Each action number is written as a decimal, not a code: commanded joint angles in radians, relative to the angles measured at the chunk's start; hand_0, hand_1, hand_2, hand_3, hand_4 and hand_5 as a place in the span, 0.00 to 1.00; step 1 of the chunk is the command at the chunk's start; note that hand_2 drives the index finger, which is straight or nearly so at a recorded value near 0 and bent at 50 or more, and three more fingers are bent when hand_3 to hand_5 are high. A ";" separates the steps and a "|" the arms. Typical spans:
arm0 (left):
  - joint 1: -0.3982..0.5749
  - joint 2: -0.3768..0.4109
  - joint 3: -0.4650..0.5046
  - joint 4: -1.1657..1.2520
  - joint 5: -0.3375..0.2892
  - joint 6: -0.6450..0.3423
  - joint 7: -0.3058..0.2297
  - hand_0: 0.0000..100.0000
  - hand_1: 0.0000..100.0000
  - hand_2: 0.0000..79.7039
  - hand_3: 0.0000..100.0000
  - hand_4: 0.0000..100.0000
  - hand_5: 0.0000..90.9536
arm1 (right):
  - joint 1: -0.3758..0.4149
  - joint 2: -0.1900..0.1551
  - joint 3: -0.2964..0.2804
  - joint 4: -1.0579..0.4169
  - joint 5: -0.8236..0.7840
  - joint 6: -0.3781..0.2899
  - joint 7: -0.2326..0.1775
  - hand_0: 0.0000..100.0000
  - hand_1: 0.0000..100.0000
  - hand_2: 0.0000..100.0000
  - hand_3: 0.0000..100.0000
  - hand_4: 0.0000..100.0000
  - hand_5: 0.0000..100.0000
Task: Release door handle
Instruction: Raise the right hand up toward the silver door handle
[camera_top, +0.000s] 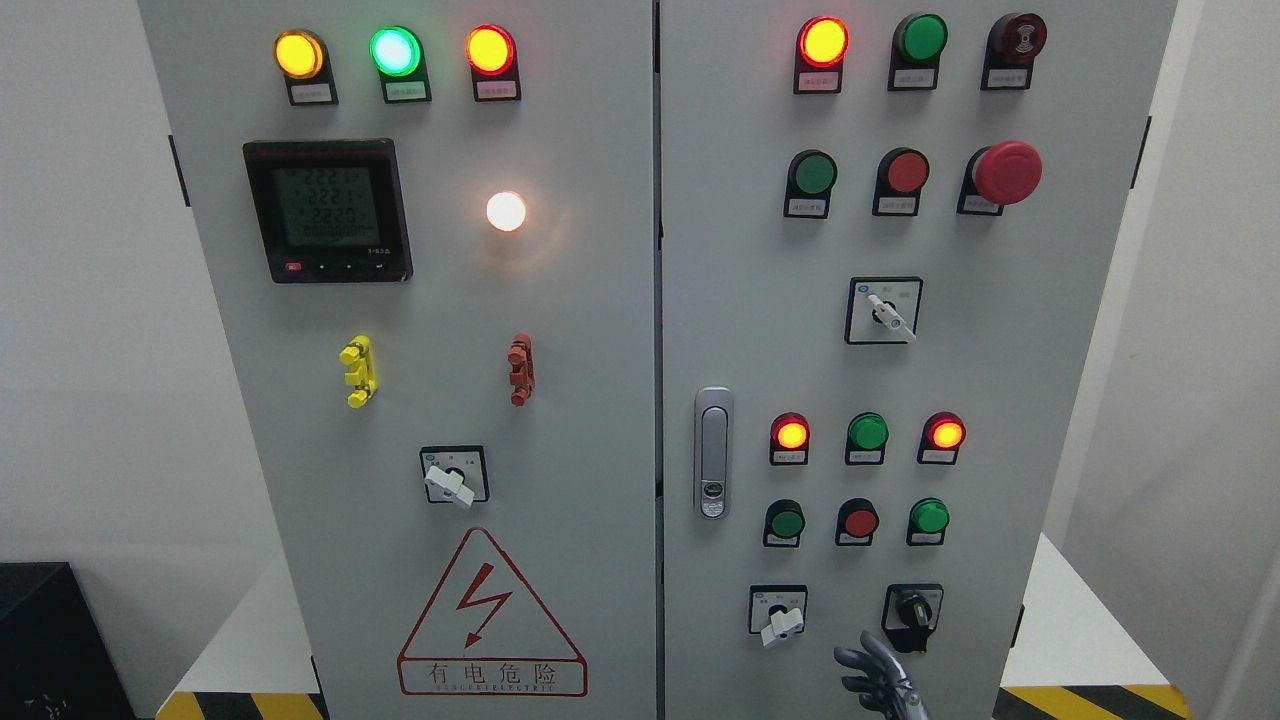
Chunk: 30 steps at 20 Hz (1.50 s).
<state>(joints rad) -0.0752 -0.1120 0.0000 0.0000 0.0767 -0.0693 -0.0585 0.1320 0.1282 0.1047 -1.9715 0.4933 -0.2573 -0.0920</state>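
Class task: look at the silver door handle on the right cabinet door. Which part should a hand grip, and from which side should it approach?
Grip the long upright lever of the door handle, above its lock cylinder. It lies flush and vertical in its housing by the door's left edge, so come straight at the front and likely hook the fingers behind one end. The right hand sits low, apart from it.

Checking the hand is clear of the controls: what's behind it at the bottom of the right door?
Behind the right hand is bare grey door panel. The black knob switch sits just above it and the white switch to its left, both uncovered. The handle is untouched.
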 joint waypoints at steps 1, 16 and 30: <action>0.000 0.000 -0.021 -0.020 0.000 0.000 0.000 0.00 0.00 0.03 0.09 0.01 0.00 | -0.058 0.004 0.029 -0.040 0.287 0.009 -0.061 0.45 0.31 0.00 0.81 0.84 0.86; 0.000 0.000 -0.021 -0.020 0.000 0.000 0.000 0.00 0.00 0.03 0.09 0.01 0.00 | -0.224 0.007 0.108 0.063 0.712 0.156 -0.097 0.43 0.32 0.00 0.93 0.90 0.95; 0.000 0.000 -0.021 -0.020 0.000 0.000 0.000 0.00 0.00 0.03 0.09 0.01 0.00 | -0.294 0.008 0.142 0.170 0.883 0.159 -0.109 0.43 0.31 0.00 0.94 0.90 0.94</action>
<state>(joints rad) -0.0752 -0.1120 0.0000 0.0000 0.0767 -0.0693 -0.0585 -0.1165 0.1353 0.2147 -1.8858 1.3132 -0.1003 -0.1960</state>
